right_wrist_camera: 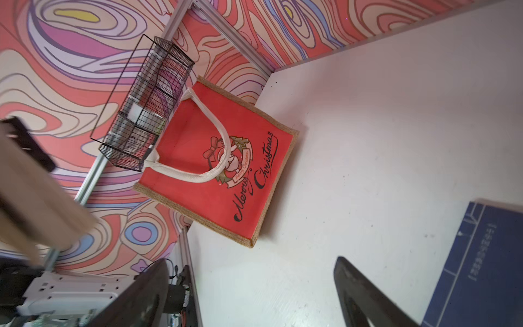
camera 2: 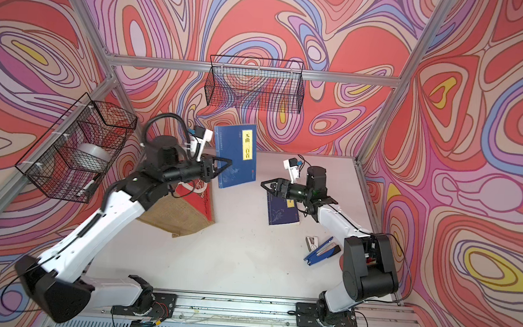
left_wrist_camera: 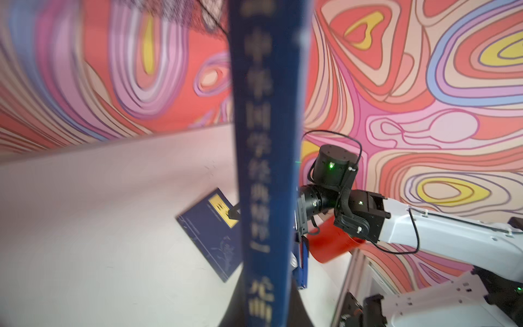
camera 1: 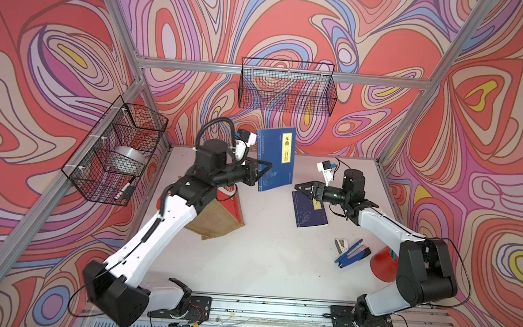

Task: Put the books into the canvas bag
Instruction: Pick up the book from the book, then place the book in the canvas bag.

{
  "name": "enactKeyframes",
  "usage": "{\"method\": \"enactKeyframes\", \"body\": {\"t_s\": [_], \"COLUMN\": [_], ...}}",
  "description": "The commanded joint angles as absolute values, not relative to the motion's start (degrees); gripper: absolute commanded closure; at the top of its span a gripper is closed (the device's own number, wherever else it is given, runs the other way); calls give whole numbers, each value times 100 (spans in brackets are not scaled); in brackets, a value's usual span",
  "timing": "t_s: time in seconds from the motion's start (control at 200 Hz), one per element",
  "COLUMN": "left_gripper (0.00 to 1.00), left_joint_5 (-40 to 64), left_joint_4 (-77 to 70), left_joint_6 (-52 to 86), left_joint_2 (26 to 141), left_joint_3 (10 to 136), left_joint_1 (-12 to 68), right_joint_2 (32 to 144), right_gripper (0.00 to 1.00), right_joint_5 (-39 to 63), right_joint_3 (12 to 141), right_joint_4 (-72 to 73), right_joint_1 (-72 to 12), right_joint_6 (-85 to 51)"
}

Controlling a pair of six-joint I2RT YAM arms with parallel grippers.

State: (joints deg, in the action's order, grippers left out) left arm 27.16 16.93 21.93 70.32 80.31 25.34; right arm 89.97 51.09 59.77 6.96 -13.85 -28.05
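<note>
left claw pinching blue book upright, mid-air | right claw wide open, holding nothing, over navy book flat on table | Christmas tote lying under left arm

Left end effector clamped tight, wrist level, arm stretched forward and raised; right end effector spread wide, pointing toward the left one, arm low.
</note>
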Motion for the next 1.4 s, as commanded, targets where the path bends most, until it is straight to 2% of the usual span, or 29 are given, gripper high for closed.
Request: {"method": "enactKeyframes", "body": {"t_s": [0.0,0.175,0.341,0.581,0.756,0.952,1.037,1.187,1.397], "left_gripper": [100,100,100,100,100,100,100,100,100], "left_joint_5": [1156,-675,-1895,-2983,-3444,-3463,-3438,-3296,-2800], "left_joint_4": [3392,3878,4307,4195,4043,3878,3841,3672,3178], "left_joint_6": [1425,1116,738,297,45,-44,-44,29,119], "left_joint_2": [6415,5312,4799,4297,4117,3999,4023,4084,4258], "left_joint_3": [8295,7996,7962,7671,7477,7239,7183,7034,6706], "left_joint_1": [2458,2445,2444,2443,2440,2443,2428,2423,2390], "right_joint_2": [9353,10397,11703,13617,14006,14017,13953,13867,13652], "right_gripper": [6,2,2,2,5,22,33,58,88], "right_joint_5": [4115,2732,1844,1060,911,670,531,281,160], "right_joint_3": [6934,8934,11197,14497,15118,15128,15092,15195,15031], "right_joint_4": [-635,-1774,-2934,-4480,-4492,-4729,-4882,-5221,-5242], "right_joint_1": [-2118,-3447,-4245,-4625,-4762,-4873,-4912,-4930,-4930], "right_joint_6": [-2274,-2257,-2104,-1990,-2068,-1861,-1722,-1489,-1397]}}
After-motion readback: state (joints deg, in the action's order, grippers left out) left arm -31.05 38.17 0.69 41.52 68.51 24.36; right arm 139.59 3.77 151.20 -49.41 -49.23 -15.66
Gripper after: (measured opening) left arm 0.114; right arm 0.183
